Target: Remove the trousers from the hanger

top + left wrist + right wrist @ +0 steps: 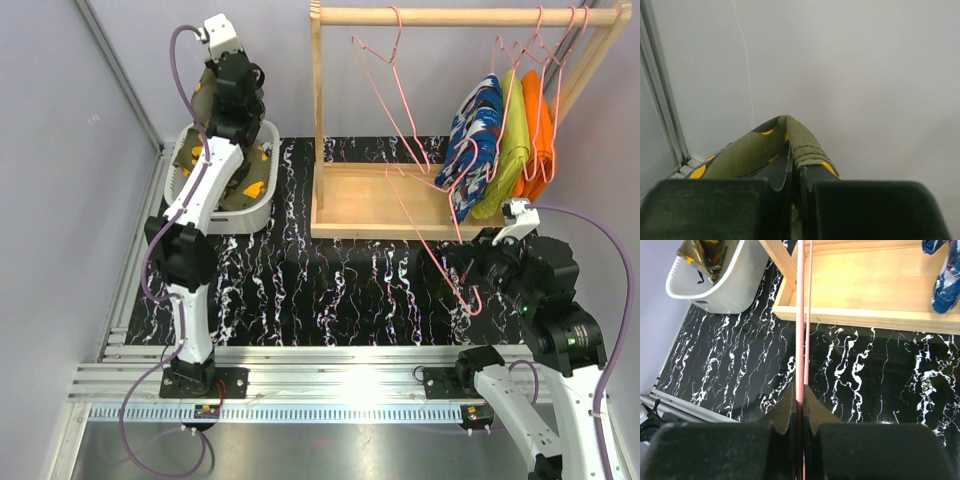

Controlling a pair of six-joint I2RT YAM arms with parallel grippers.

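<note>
My left gripper (795,160) is shut on the olive camouflage trousers (745,155) with yellow-orange patches. It holds them up over the white basket (262,205) at the far left, and their lower part hangs into it. My right gripper (801,395) is shut on the wire of a bare pink hanger (800,315). That hanger (425,225) slants from the rack's base down to the gripper (480,264) at the front right. The blue trousers (475,140) with white-red print hang at the right of the wooden rail (450,15).
A lime-green garment (512,150) and an orange one (540,140) hang beside the blue trousers. An empty pink hanger (395,80) hangs mid-rail. The rack's wooden base tray (360,205) sits on the black marbled mat (320,290). Grey walls close in left and right.
</note>
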